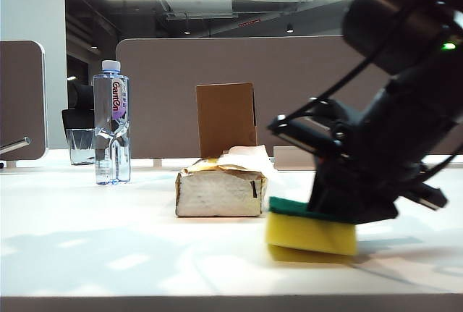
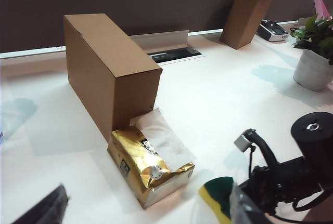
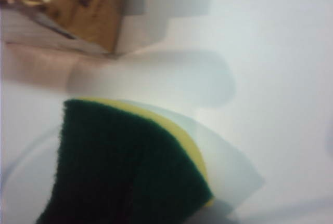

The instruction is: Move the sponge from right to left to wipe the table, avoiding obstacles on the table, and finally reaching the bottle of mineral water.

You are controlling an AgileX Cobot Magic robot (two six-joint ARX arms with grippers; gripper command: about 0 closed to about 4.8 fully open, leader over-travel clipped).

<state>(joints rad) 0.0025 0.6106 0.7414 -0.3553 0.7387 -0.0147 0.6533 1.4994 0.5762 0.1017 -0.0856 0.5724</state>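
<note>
right tool (image 1: pixel 340 214) clamps sponge (image 1: pixel 311 232).

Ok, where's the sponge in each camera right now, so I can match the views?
Exterior view: sponge low right of centre on the table, under the right gripper.
Left wrist view: only its end shows at the bottom edge, right of centre.
Right wrist view: fills the lower left, green side up.
Shared landmark: the gold tissue pack.
</note>
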